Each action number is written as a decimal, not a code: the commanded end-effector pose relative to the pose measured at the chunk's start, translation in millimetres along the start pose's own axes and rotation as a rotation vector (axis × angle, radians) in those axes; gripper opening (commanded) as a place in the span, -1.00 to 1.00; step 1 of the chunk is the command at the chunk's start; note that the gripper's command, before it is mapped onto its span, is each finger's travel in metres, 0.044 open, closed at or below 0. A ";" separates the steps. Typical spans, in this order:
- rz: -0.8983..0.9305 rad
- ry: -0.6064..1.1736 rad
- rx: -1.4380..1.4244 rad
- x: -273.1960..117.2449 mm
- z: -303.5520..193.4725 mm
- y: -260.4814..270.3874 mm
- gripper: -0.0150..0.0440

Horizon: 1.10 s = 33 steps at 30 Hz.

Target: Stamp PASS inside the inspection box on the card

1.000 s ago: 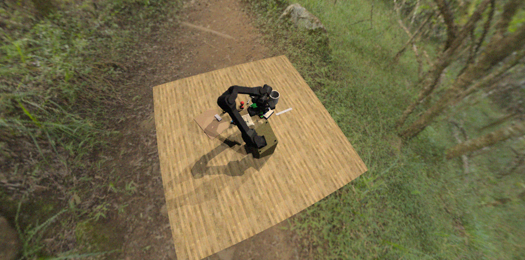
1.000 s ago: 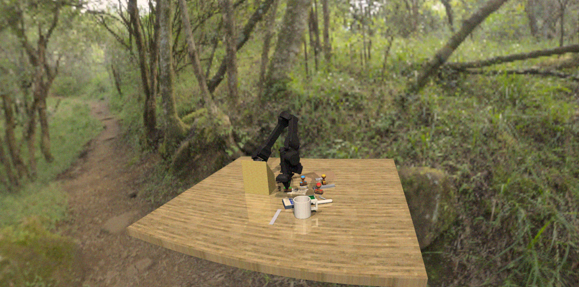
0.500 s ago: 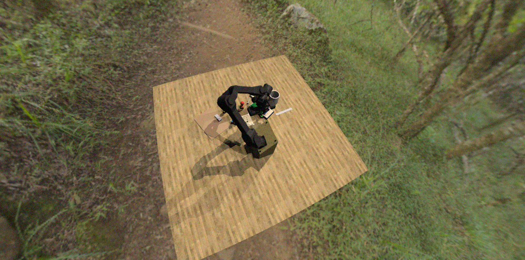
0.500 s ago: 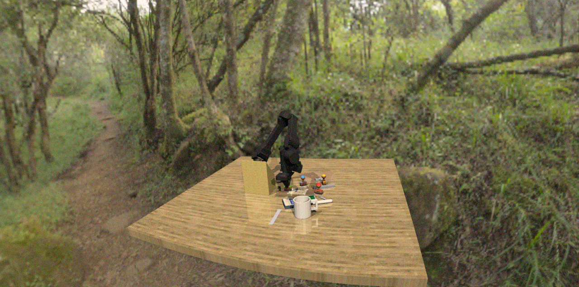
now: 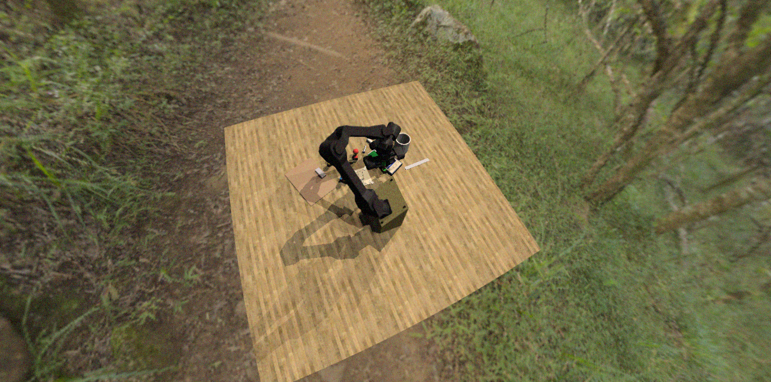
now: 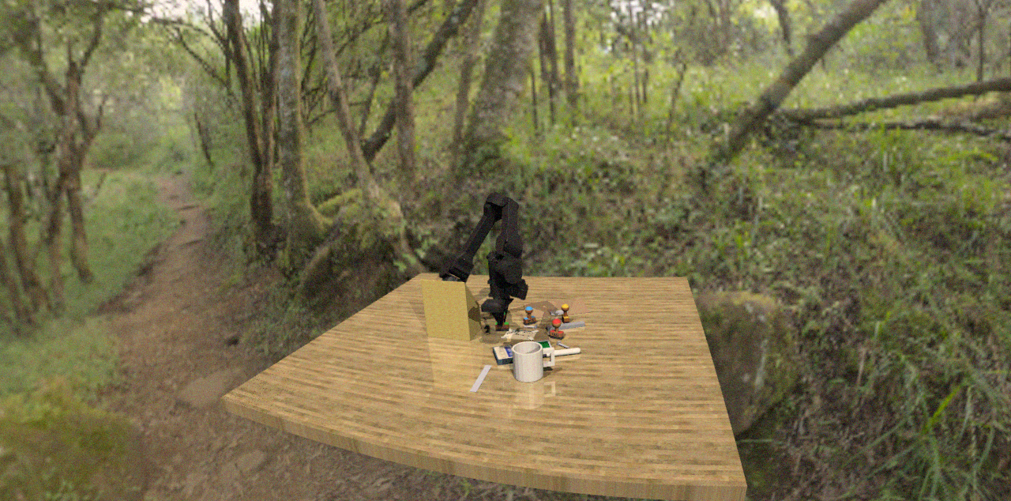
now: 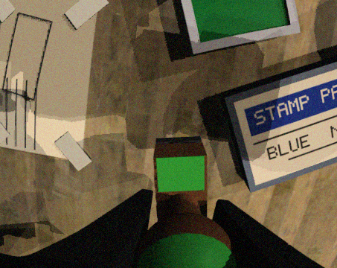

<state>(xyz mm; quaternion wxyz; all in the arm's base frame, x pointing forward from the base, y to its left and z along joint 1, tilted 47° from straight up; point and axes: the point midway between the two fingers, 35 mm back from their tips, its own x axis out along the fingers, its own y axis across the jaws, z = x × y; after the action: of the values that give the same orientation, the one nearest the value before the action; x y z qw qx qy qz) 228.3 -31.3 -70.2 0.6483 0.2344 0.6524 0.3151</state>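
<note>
In the wrist view my gripper (image 7: 183, 206) is shut on a stamp with a green knob and a brown body (image 7: 182, 204); its green label faces up. The stamp hangs over bare wood between the card and the pads. The taped card (image 7: 27, 80) with its outlined box lies to the upper left. In the top view the gripper (image 5: 381, 155) is over the cluster of items, and it also shows in the exterior view (image 6: 498, 314).
A closed tin labelled STAMP PAD BLUE (image 7: 292, 121) lies just right of the stamp. A white mug (image 6: 527, 360), other stamps with red (image 6: 555, 328) and orange knobs, a pen and a white strip (image 6: 480, 378) lie nearby. The arm's olive base block (image 6: 449, 309) stands to the left.
</note>
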 end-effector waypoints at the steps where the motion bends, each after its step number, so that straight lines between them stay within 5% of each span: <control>1: -0.002 0.001 -0.006 -2.4 -0.1 -0.2 -0.49; 20: -0.003 0.002 -0.006 -11.3 -0.2 0.2 -0.49; 33: -0.006 -0.001 -0.007 -15.9 49.9 -8.8 -0.49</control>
<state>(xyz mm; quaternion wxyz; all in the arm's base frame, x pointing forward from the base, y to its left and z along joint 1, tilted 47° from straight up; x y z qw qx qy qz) 268.9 -43.2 -63.6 0.6507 0.2273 0.6516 0.3169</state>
